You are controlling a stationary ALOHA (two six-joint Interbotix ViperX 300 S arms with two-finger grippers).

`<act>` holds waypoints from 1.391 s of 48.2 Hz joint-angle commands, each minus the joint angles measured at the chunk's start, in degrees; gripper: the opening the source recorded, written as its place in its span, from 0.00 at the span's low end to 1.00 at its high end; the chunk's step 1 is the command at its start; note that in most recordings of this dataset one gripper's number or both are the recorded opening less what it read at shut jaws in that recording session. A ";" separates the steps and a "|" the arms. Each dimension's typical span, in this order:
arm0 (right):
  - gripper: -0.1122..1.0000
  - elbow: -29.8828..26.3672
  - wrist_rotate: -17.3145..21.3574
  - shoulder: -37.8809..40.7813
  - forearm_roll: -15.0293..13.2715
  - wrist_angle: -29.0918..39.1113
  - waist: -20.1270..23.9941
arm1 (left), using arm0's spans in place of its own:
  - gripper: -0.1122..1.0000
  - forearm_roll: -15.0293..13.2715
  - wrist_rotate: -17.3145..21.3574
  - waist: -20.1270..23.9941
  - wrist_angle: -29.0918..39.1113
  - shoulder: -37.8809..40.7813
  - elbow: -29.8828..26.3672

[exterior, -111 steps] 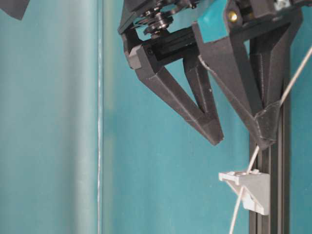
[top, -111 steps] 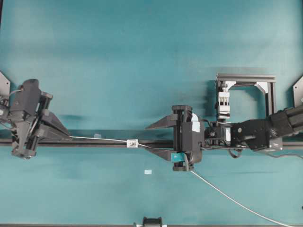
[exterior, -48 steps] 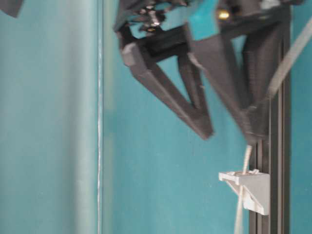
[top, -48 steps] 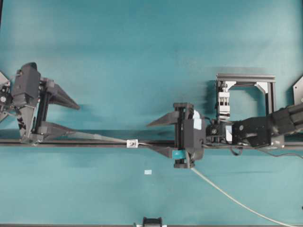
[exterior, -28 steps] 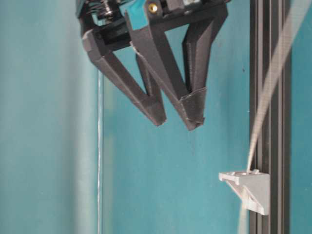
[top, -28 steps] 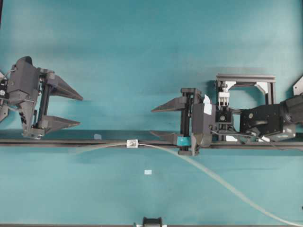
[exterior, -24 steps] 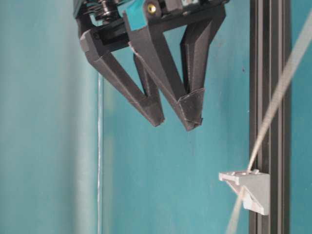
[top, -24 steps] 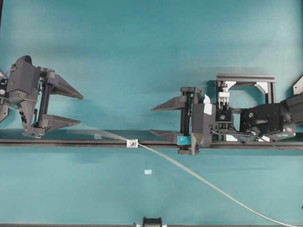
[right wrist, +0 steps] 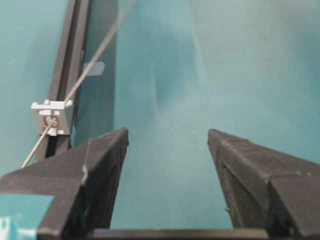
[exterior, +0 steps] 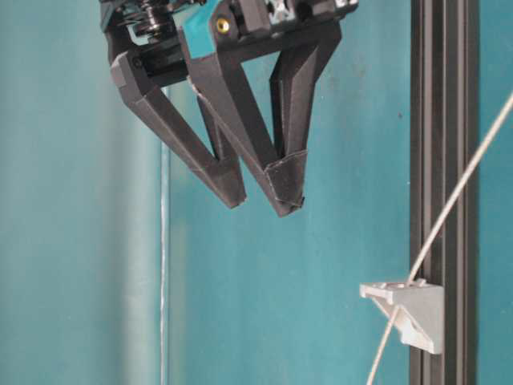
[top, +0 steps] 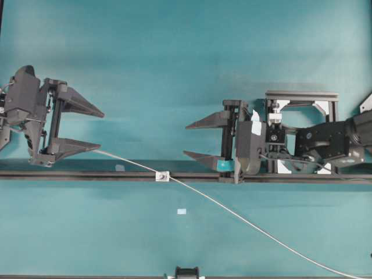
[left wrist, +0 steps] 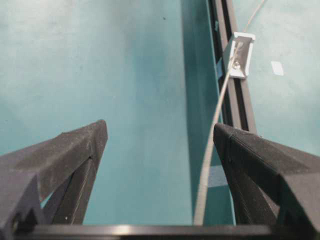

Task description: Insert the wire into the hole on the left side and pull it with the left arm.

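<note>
The thin pale wire (top: pixel 256 229) runs slack from the lower right up through the hole (top: pixel 161 175) in the small white block on the black rail. Its free end lies just beside the lower finger of my left gripper (top: pixel 101 131). That gripper is open and holds nothing. In the left wrist view the wire (left wrist: pixel 216 125) passes between the fingers, close to the right one, and on to the hole (left wrist: pixel 234 64). My right gripper (top: pixel 186 140), with teal tape, is open and empty. It hangs above the table, away from the wire (right wrist: pixel 95 55) and the hole (right wrist: pixel 50 121).
The black rail (top: pixel 87 174) crosses the table from left to right. A taller white clamp in a black frame (top: pixel 302 96) stands behind the right arm. Pale tape squares (top: pixel 182 211) lie flat near the rail. The white block (exterior: pixel 405 309) juts from the rail.
Both grippers have backed off the rail and away from the wire: the left one up and back, the right one back and up. The freed wire now lies slack and diagonal.
</note>
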 commanded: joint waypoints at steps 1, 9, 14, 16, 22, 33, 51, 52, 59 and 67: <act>0.77 -0.18 -0.26 -1.76 -0.09 -0.18 -0.44 | 0.84 0.09 0.18 0.26 -1.23 -0.35 -0.26; 0.77 -0.09 -0.53 -1.67 -0.09 -0.18 -0.70 | 0.84 0.09 0.26 0.26 -2.46 -0.35 -0.09; 0.77 -0.09 -0.53 -1.76 -0.09 -0.18 -0.79 | 0.84 0.09 0.26 0.26 -2.81 -0.35 0.00; 0.77 0.00 -0.53 -1.76 -0.09 -0.18 -0.70 | 0.84 0.09 0.26 0.26 -2.81 -0.35 0.00; 0.77 0.00 -0.53 -1.76 -0.09 -0.18 -0.79 | 0.84 0.18 0.35 0.26 -2.81 -0.35 0.00; 0.76 0.00 -0.53 -1.76 -0.09 -0.26 -0.79 | 0.84 0.26 2.72 0.26 -2.90 -0.35 0.00; 0.76 0.00 -0.35 -1.76 -0.09 -0.53 -0.88 | 0.84 0.26 3.08 0.26 -2.90 -0.35 0.00; 0.76 0.00 -0.35 -1.76 -0.09 -0.44 -0.88 | 0.84 0.26 3.08 0.26 -2.90 -0.35 0.00; 0.76 0.00 -0.18 -1.76 -0.09 -0.53 -0.88 | 0.84 0.26 3.08 0.26 -2.90 -0.26 0.09; 0.76 -0.09 0.26 -1.76 -0.09 -0.53 -0.88 | 0.84 0.26 3.08 0.26 -2.90 0.00 -0.09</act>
